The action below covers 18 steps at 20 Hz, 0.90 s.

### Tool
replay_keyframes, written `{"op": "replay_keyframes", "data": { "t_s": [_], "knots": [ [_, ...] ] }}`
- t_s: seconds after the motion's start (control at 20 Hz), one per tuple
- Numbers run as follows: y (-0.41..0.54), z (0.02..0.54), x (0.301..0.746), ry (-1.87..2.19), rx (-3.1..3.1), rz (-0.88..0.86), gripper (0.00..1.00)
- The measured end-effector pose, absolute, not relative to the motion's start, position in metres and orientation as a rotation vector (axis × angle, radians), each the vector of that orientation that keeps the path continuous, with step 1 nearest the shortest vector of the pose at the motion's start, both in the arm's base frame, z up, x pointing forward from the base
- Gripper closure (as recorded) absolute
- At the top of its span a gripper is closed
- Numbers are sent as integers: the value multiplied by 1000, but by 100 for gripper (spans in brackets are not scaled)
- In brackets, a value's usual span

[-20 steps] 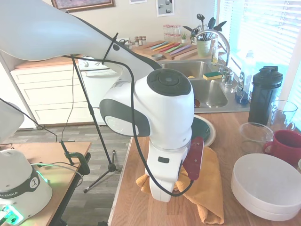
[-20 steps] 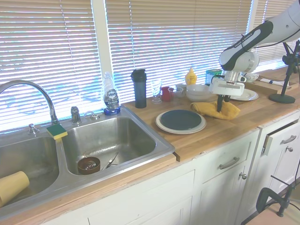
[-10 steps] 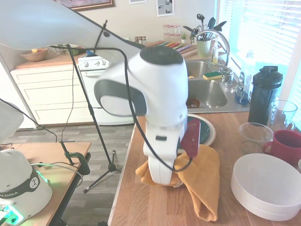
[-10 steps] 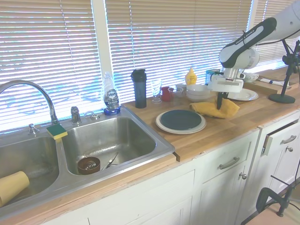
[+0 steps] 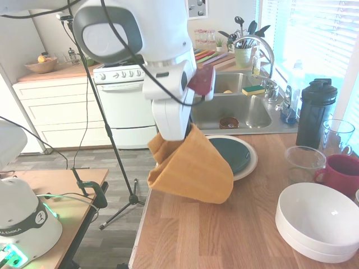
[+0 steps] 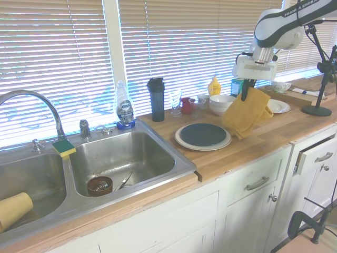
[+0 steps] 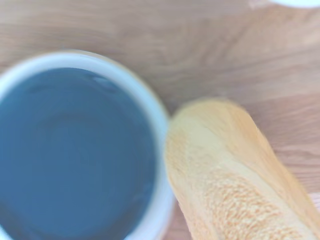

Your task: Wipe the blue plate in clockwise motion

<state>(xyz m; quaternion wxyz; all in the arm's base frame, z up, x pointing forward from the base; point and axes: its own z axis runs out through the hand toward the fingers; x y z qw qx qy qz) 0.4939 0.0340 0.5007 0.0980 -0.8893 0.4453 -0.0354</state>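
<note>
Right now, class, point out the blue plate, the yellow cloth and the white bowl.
blue plate [image 6: 202, 135]: second exterior view, its centre.
yellow cloth [image 5: 193, 171]: first exterior view, middle of the hanging part.
white bowl [image 5: 320, 216]: first exterior view, inside.

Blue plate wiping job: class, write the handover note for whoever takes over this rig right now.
Claw: shut on the yellow cloth, which hangs in the air above the wooden counter.
Blue plate: sits on the larger cream plate, beside the sink, bare, with the cloth off to one side.
Done: cloth is picked up.
Left: bring the cloth over the plate, lower it, wipe clockwise.
</note>
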Motion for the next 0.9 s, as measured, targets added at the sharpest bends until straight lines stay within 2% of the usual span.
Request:
{"op": "replay_keyframes", "data": {
  "t_s": [0.5,0.9],
  "knots": [
    [145,565,509,1208,-2666,-196,100],
    [236,528,514,1139,-2760,-151,100]
  ]
}}
